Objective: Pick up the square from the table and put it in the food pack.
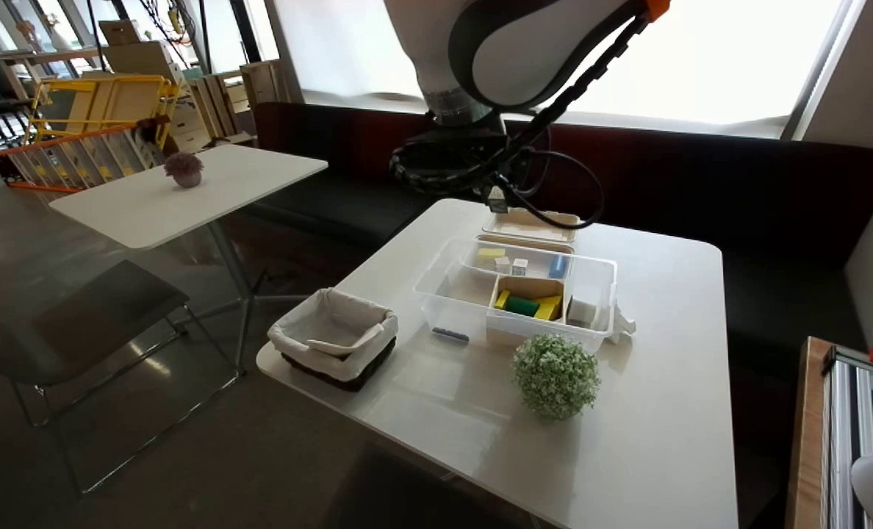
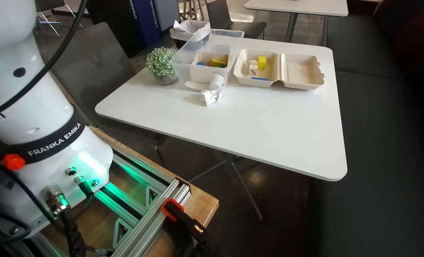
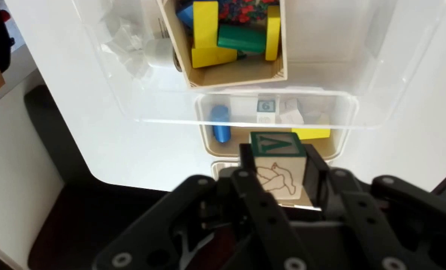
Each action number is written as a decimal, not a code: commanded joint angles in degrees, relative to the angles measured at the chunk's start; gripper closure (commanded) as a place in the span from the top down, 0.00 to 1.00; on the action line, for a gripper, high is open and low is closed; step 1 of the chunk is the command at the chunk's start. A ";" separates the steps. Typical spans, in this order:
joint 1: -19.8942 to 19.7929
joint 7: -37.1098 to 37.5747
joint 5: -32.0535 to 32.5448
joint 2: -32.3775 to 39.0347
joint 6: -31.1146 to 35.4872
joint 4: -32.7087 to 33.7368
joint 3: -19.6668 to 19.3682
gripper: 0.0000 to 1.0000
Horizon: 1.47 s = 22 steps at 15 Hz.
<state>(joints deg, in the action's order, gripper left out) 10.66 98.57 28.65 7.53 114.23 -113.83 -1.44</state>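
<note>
Off the counter (image 2: 269,123), you have the square (image 3: 280,176) clamped in the end effector (image 3: 281,161), with fingers (image 3: 315,172) pressed to two opposite sides of it. One face shows you a green V in a green border; the face below it carries a line drawing of a bird. Seen from the wrist view, the square lines up with the hinge side of the food pack (image 2: 256,83), though how high it hangs is hard to judge from these angles.

Your pack is beige and lies open, its lid (image 2: 300,70) flat on the counter on the side away from the clear bin (image 2: 185,71). Look into its base and you can see a yellow block (image 2: 261,62), a blue cylinder (image 3: 221,123) and small pale blocks (image 3: 266,110). The bin stands just beside the pack, and a wooden box (image 3: 238,77) inside it holds yellow, green and blue pieces (image 3: 241,38).

Around the bin on your counter, you have a crumpled white piece (image 2: 211,96) just beside one end and a dark grey strip (image 1: 450,335) near another side. Near the bin, a leafy green plant (image 1: 556,377) sits in a grey pot (image 2: 166,80), and a basket (image 1: 367,371) with a white liner (image 1: 300,351) stands by a corner. Along one side of the counter runs a dark bench (image 2: 376,142).
</note>
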 commanded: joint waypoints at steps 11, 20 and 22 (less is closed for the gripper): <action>-14.13 -12.42 -10.57 2.85 30.11 -5.34 -5.70 0.09; -13.01 -10.51 -7.78 11.51 34.47 -6.07 -11.92 0.09; -12.80 -11.12 -8.17 13.61 35.46 -5.33 -12.88 0.09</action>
<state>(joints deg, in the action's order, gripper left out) -3.41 86.39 19.50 17.88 147.34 -120.25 -12.39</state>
